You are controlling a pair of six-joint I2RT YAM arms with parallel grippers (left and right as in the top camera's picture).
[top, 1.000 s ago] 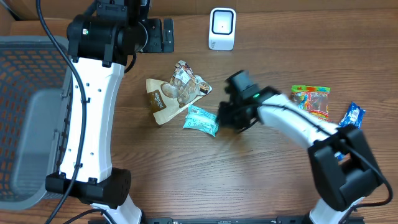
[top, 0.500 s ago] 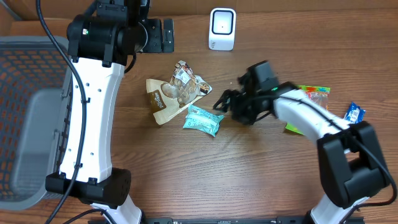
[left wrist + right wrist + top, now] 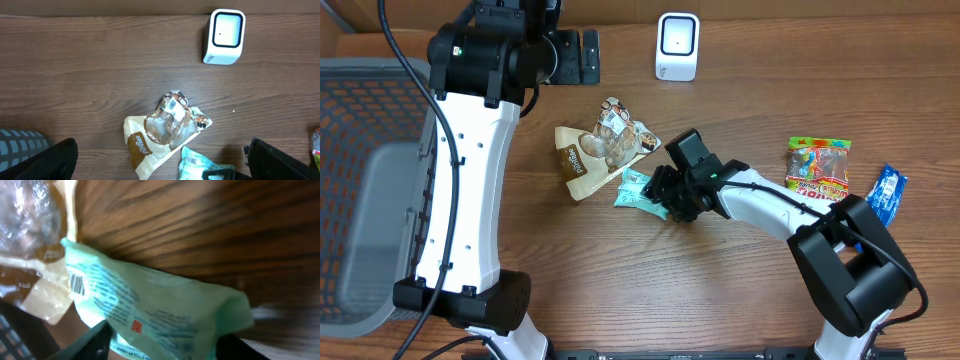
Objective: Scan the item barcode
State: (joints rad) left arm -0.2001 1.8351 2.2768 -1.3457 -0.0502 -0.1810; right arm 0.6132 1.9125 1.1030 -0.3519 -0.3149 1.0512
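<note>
A teal packet (image 3: 642,190) (image 3: 197,165) lies flat on the wooden table, its barcode facing up in the right wrist view (image 3: 150,305). My right gripper (image 3: 666,194) (image 3: 162,347) is down at the packet's right end. Its fingers (image 3: 85,340) stand on either side of that end, partly closed but still open. The white scanner (image 3: 677,47) (image 3: 224,36) stands at the table's back edge. My left gripper (image 3: 565,55) (image 3: 165,167) hovers high near the back, wide open with nothing between its fingers.
A brown snack bag (image 3: 595,150) (image 3: 160,132) (image 3: 30,240) lies touching the teal packet's left end. A colourful candy bag (image 3: 818,165) and a blue packet (image 3: 883,190) lie at the right. A grey mesh basket (image 3: 370,200) fills the left side.
My right gripper swung away to the right with its jaws slightly open, then came back left onto the teal packet with the jaws wider. The packet and the left arm have not moved.
</note>
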